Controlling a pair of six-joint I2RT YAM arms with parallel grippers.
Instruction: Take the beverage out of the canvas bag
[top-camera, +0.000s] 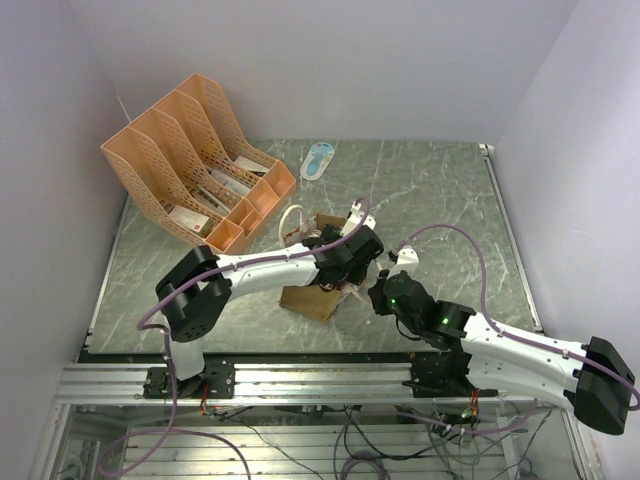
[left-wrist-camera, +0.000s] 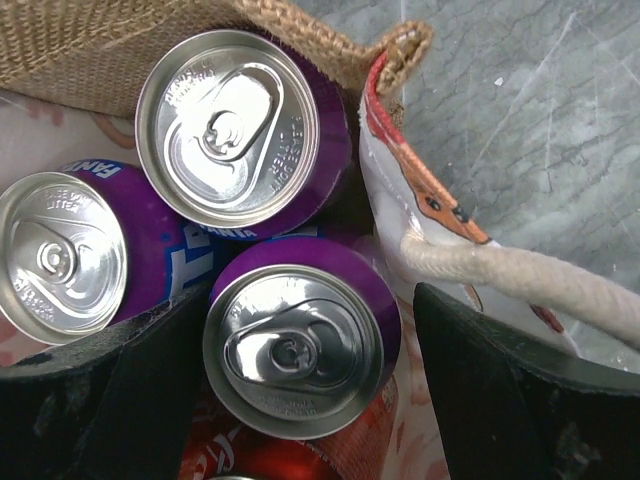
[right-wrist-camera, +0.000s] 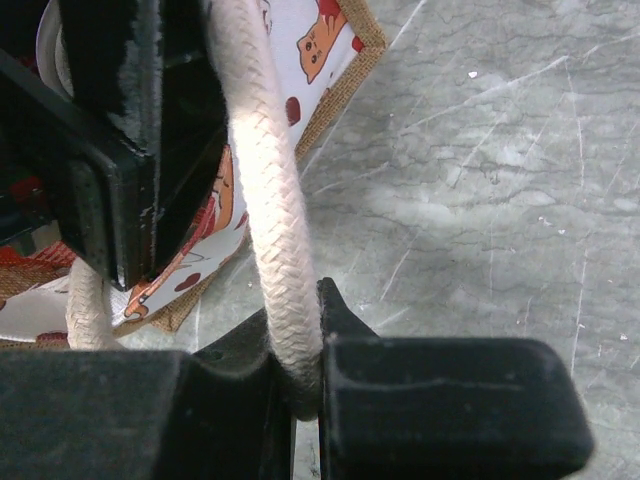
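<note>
Heads up: your left gripper (left-wrist-camera: 310, 390) hangs wide open around the purple can (left-wrist-camera: 295, 345) in the canvas bag (left-wrist-camera: 85, 60), other cans (left-wrist-camera: 240, 130) packed tight, so a finger could snag one, and if your right gripper (right-wrist-camera: 295, 395) pinching the rope handle (right-wrist-camera: 262, 200) slips, the whole bag lifts too.

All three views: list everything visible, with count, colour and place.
canvas bag: 1, tan, table centre
bag handle: 1 seen close, cream rope, at bag's rim
Fanta cans: 3, purple, upright in bag
red can: 1, partly hidden, in bag
file rack: 1, orange, far left
small packet: 1, white-blue, far centre
table: 1, grey marble
left gripper: open, straddling one Fanta can
right gripper: shut on bag handle
</note>
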